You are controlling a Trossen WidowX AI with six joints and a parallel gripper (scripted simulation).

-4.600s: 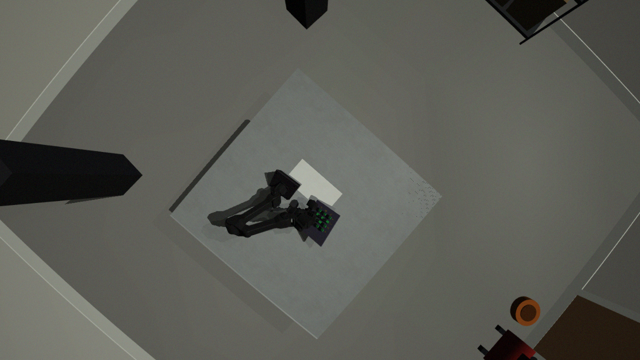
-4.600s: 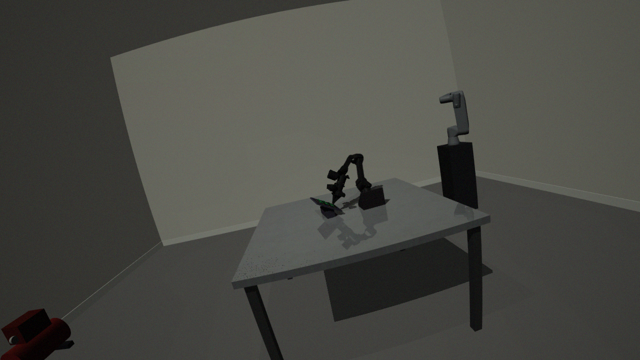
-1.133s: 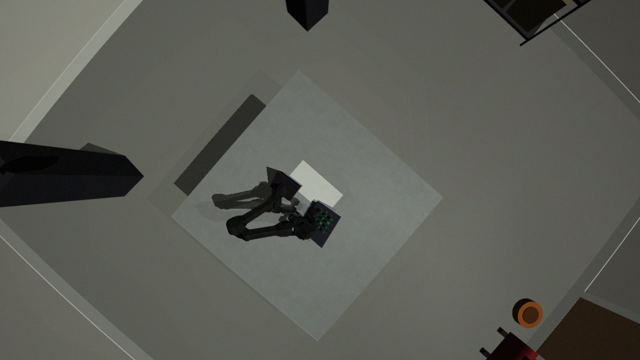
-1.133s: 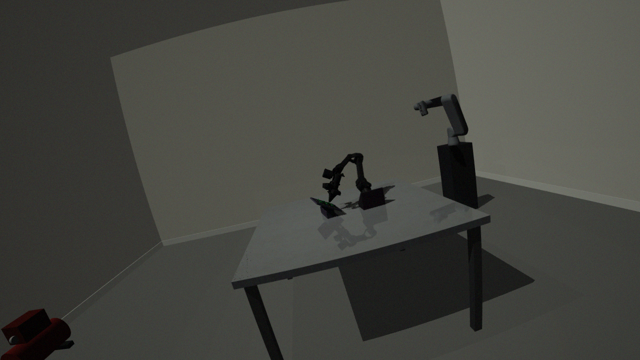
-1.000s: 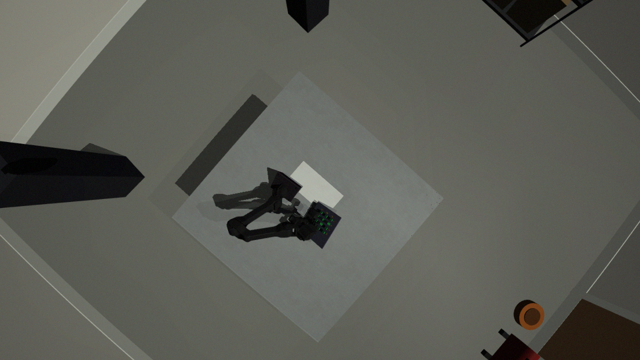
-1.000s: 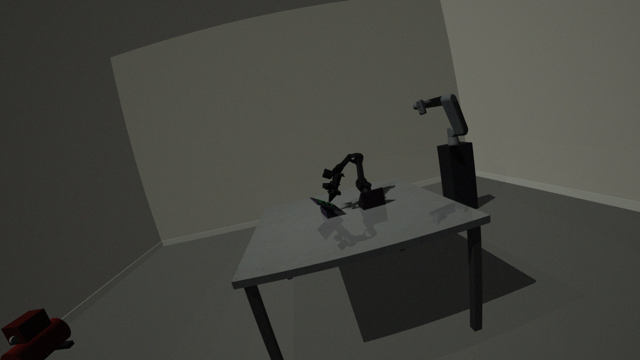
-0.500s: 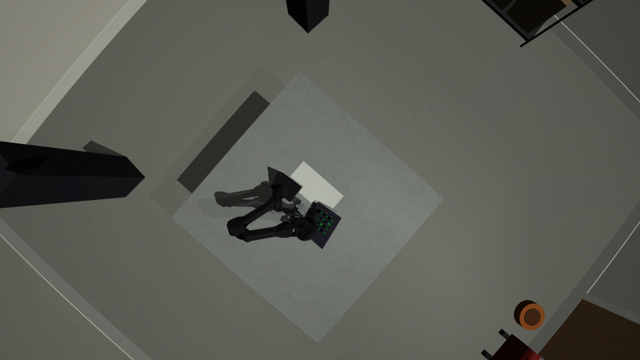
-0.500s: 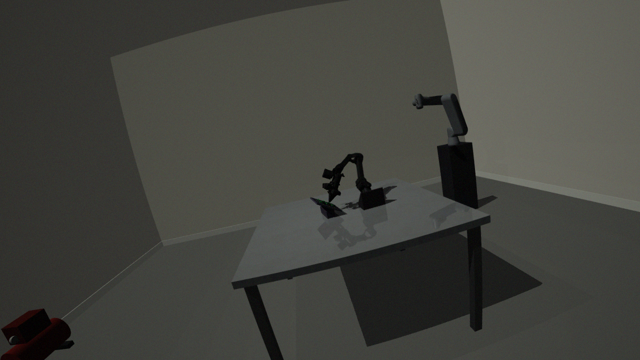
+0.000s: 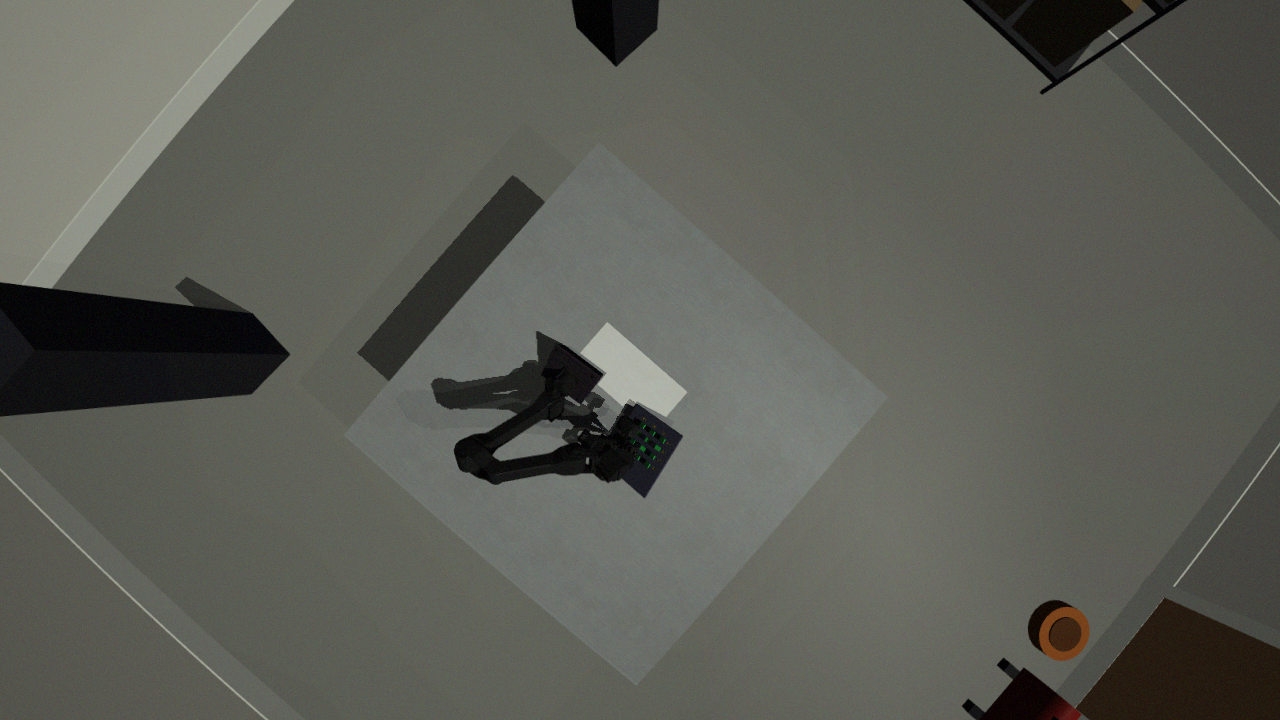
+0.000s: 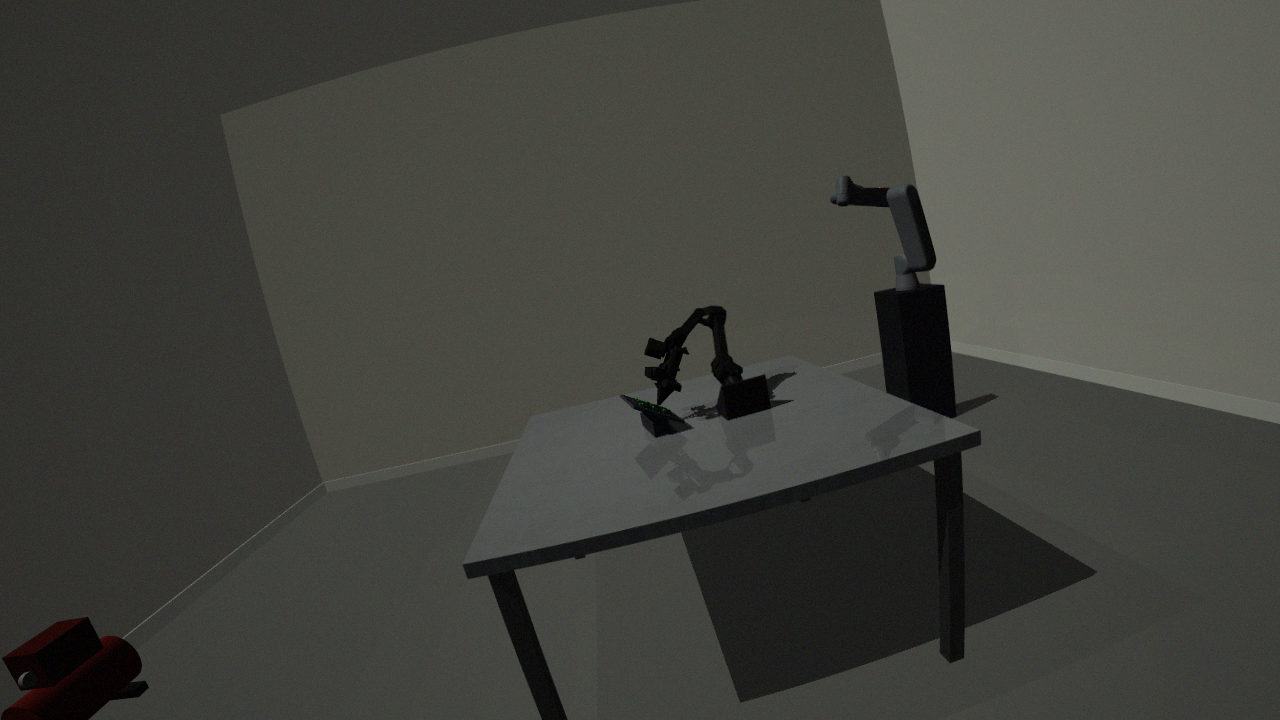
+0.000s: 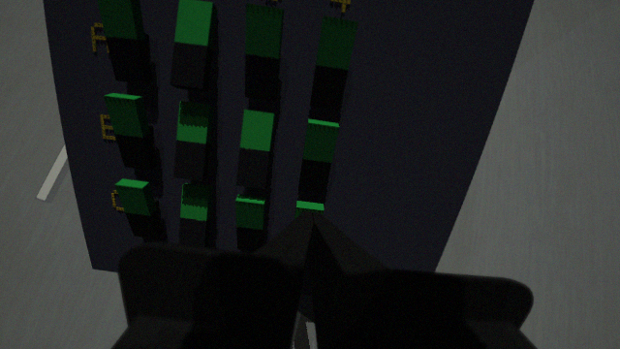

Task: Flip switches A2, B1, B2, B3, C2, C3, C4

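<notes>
A dark tilted switch panel (image 9: 646, 484) (image 10: 673, 418) (image 11: 412, 121) carries three rows of four switches with green far halves. In the wrist view, A2 (image 11: 194, 23), B2 (image 11: 192, 135) and B3 (image 11: 257, 131) show bright green, and C2 (image 11: 194, 212) is partly shaded. B1 (image 11: 127, 117), C3 (image 11: 250, 213) and C4 (image 11: 310, 206) show a thin bright strip at the far edge. My gripper (image 10: 660, 402) (image 11: 310, 220) is shut and empty, with its tips at C4 and hiding its near half. I cannot tell whether they touch.
Switches A1 (image 11: 121, 19), A3 (image 11: 263, 34), A4 (image 11: 337, 44), B4 (image 11: 321, 142) and C1 (image 11: 135, 198) surround the others closely. A pale sheet (image 9: 633, 367) lies beside the panel on the table (image 9: 760, 385) (image 10: 572, 501). Another arm (image 10: 913, 228) stands on a pedestal beyond the table.
</notes>
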